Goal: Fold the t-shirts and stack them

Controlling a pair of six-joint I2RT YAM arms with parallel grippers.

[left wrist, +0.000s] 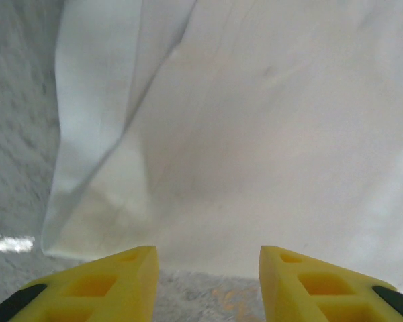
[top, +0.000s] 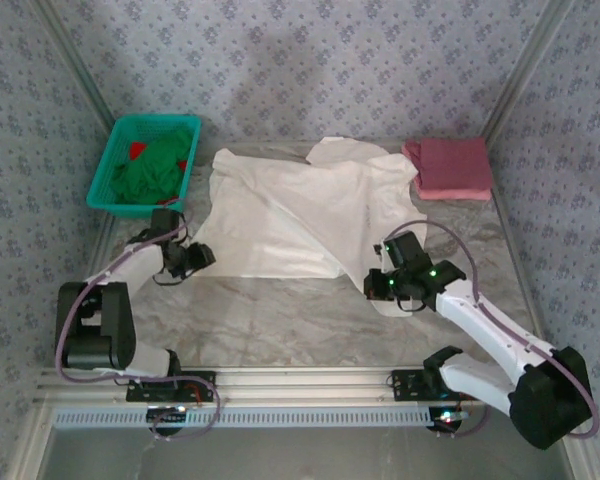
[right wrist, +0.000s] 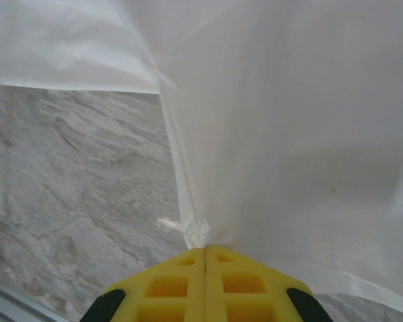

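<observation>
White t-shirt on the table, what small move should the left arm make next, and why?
Probably ease the left gripper forward onto the white t-shirt and close: its jaws stand open just short of the hem, while the right gripper pinches cloth.

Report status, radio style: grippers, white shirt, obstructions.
Left gripper open at white t-shirt edge. Right gripper shut on it. Pink t-shirt folded far right, not blocking.

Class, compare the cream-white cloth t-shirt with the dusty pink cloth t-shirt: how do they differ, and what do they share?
The cream-white cloth t-shirt lies spread and creased mid-table; the dusty pink cloth t-shirt is folded into a neat square at the far right. The right tool pinches the white shirt's edge; nothing touches the pink one. The white one covers far more table than the pink one. Both rest on the marble-patterned table.
</observation>
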